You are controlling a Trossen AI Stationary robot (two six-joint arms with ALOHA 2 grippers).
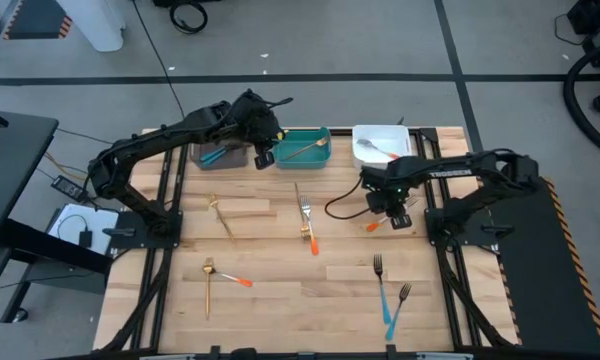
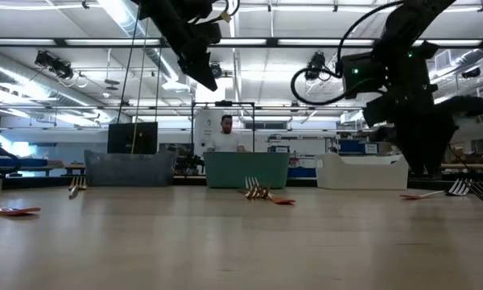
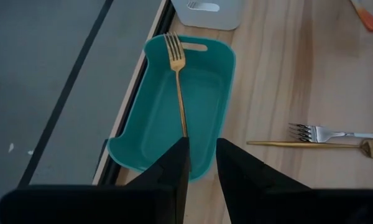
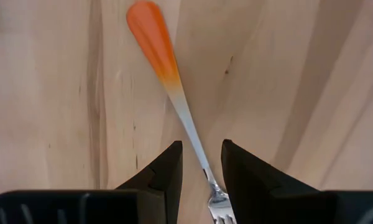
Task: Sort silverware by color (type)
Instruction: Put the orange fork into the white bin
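Note:
My right gripper [image 4: 202, 144] points down, open, just above the table at the right [image 1: 397, 215]. Its fingers stand on either side of the silver neck of an orange-handled fork [image 4: 174, 87], which lies flat on the wood [image 1: 373, 227]. My left gripper [image 3: 202, 142] hangs open above the near end of the teal bin [image 3: 211, 74] at the far edge. A gold fork [image 3: 177, 81] lies in that bin, its head on the far wall. The fork's handle end is hidden behind one finger.
A grey bin [image 1: 220, 153] with blue utensils stands left of the teal bin and a white bin [image 1: 380, 143] with a fork stands right of it. Loose silverware lies on the table: gold [image 1: 222, 215], orange-handled [image 1: 308, 232], gold and orange [image 1: 220, 280], two blue [image 1: 385, 295].

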